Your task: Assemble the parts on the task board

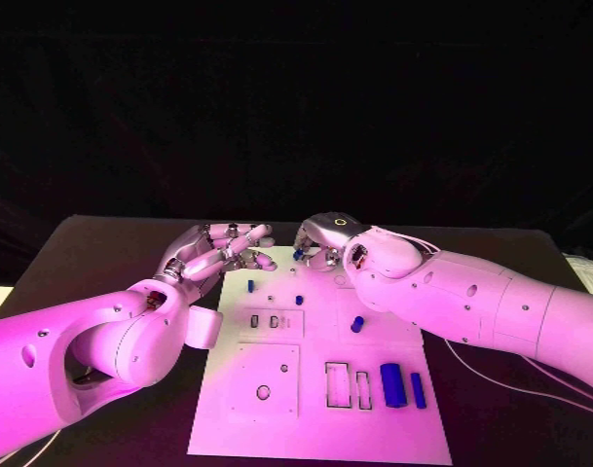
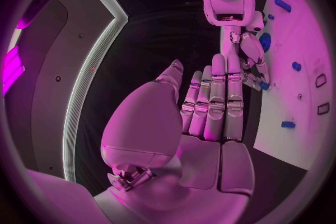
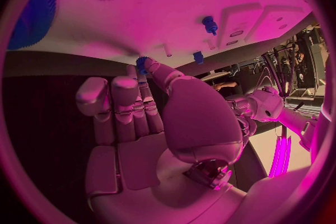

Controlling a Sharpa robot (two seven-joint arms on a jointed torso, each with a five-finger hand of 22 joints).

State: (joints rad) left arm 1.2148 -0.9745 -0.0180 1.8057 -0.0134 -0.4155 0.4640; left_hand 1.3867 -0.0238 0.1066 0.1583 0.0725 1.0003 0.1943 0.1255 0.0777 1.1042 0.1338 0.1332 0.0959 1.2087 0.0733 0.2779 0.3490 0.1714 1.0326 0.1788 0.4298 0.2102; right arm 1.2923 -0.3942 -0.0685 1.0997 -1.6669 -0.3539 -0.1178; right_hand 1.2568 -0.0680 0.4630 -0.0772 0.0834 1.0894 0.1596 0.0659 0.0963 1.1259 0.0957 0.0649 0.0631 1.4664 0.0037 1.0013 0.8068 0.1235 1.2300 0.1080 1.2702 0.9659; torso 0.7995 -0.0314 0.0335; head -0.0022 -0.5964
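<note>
The white task board (image 1: 240, 409) lies in the middle of the table. At its far edge my right hand (image 1: 327, 241) pinches a small blue toothed part (image 3: 142, 61) between thumb and a fingertip, just above the board; that part (image 2: 264, 85) is also visible beyond my left fingers. My left hand (image 1: 219, 251) hovers beside it at the board's far left corner, its fingers (image 2: 213, 95) straight and apart from the thumb, holding nothing. Loose blue parts stay on the board: a peg (image 1: 251, 286), a small piece (image 1: 299, 299), a short cylinder (image 1: 356, 324) and two long bars (image 1: 393, 385).
Rectangular slots (image 1: 338, 384) and a round hole (image 1: 263, 392) mark the board's near half. A large blue gear (image 3: 31, 17) sits on the board near my right hand. Black table (image 1: 86, 253) surrounds the board on both sides.
</note>
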